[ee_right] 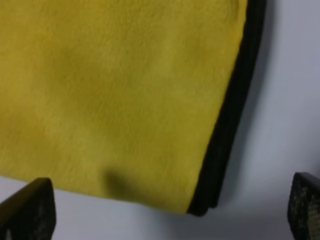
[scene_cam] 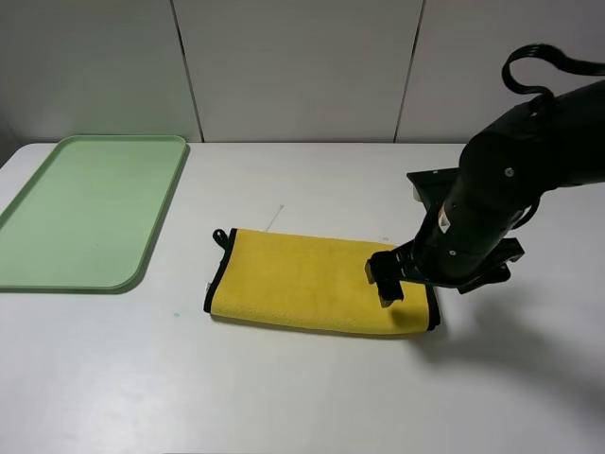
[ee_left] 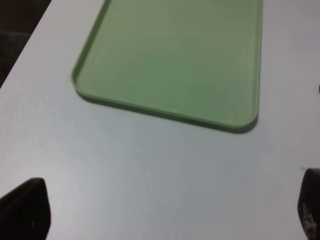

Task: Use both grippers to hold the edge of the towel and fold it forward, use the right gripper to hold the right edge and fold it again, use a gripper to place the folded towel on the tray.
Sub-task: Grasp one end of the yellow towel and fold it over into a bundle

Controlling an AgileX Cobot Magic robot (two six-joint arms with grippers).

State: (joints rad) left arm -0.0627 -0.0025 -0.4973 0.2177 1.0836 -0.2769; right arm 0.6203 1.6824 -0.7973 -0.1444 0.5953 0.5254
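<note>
The yellow towel [scene_cam: 302, 279] lies folded in a long strip on the white table, its black edge [scene_cam: 216, 280] showing at both short ends and a small loop [scene_cam: 220, 235] at the far left corner. My right gripper [scene_cam: 408, 291] hangs open just above the towel's right end. In the right wrist view the towel [ee_right: 115, 90] and its black right edge [ee_right: 227, 125] lie between the two spread fingertips [ee_right: 27, 210]. The left gripper [ee_left: 165, 220] is open and empty over bare table near the green tray [ee_left: 165, 112]. The left arm is out of the exterior view.
The mint-green tray [scene_cam: 161, 218] sits at the far left of the table with nothing in it. The white table [scene_cam: 312, 397] runs to a pale panelled wall behind. The right arm's bulk and cables hang over the table's right side.
</note>
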